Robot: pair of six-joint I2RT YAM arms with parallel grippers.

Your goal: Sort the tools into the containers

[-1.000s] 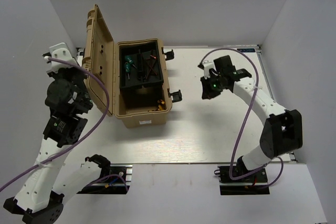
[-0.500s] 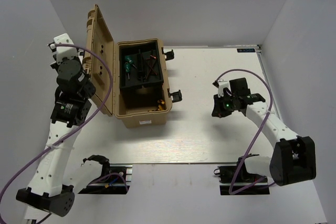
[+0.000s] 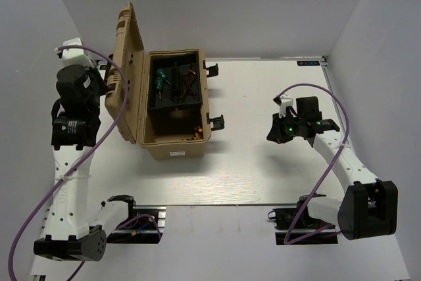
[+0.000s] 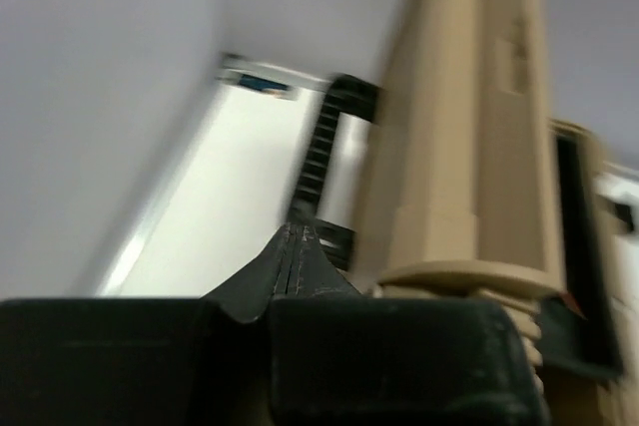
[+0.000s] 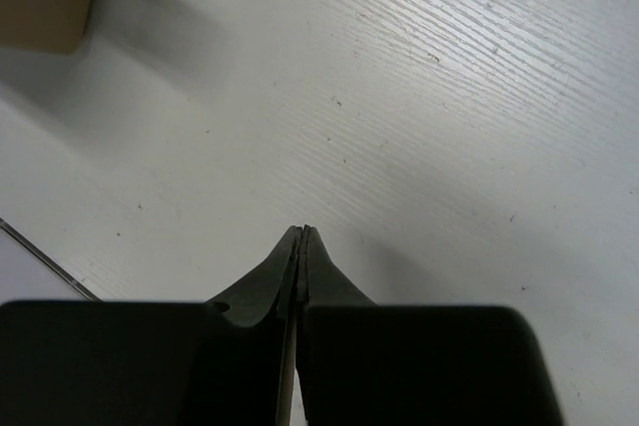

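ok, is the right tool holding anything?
No, the right tool is shut on nothing, hovering over the table.

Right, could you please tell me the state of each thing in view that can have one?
Toolbox: open.
Lid: raised, standing near upright.
Latches: undone.
Tray: seated inside, holding tools.
Left gripper: jaws shut, empty.
Right gripper: jaws shut, empty.
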